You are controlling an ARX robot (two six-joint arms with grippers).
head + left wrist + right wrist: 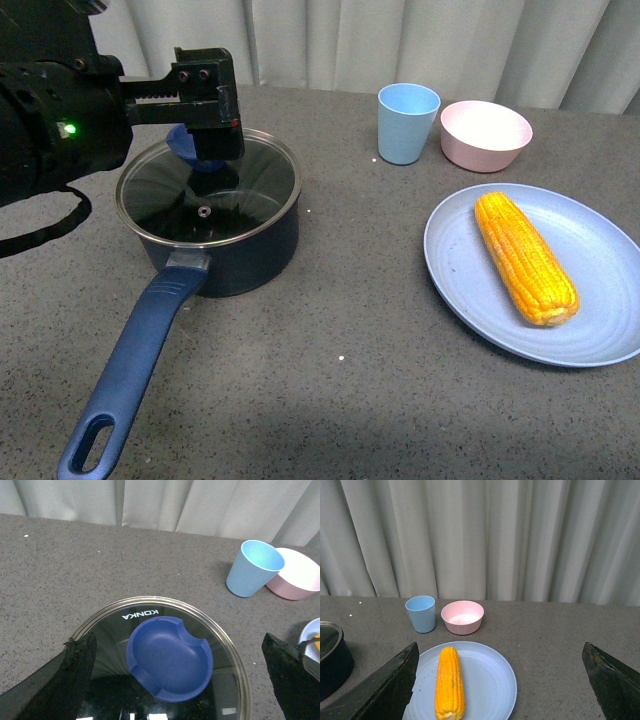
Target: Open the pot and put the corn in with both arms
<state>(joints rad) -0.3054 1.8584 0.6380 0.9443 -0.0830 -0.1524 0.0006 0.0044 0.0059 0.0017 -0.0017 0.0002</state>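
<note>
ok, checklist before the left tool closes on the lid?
1. lid seated flat on pot: ok
2. left tool open, straddling blue knob: ok
3. left tool low enough to grip the knob: cannot tell
4. corn lying free on plate: ok
5. right tool open, facing the corn: ok

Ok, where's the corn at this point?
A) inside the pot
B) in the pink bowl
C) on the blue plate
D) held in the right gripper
C: the corn lies flat on the blue plate, with nothing gripping it, while the glass lid sits closed on the pot.
</note>
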